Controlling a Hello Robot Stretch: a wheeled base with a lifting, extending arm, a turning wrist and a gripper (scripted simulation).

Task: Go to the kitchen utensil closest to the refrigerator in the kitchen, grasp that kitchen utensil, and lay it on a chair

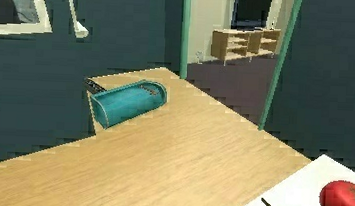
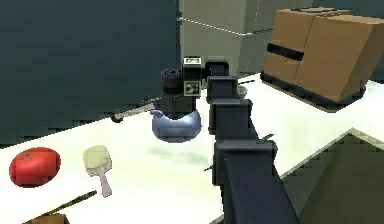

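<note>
Arm side view: tool at vessel, hold unclear

Utensil: ladle-like, with a glossy blue-grey round bowl and a thin pale grey, dark-tipped handle running near level toward 9 o'clock. It's mid arm side view, over the white counter, right at the jaws. Can't tell if it rests on the counter or is held. Chair: teal rounded shell with a dark strip along the top edge, upright, at 9 o'clock from the forward view's centre.
</note>
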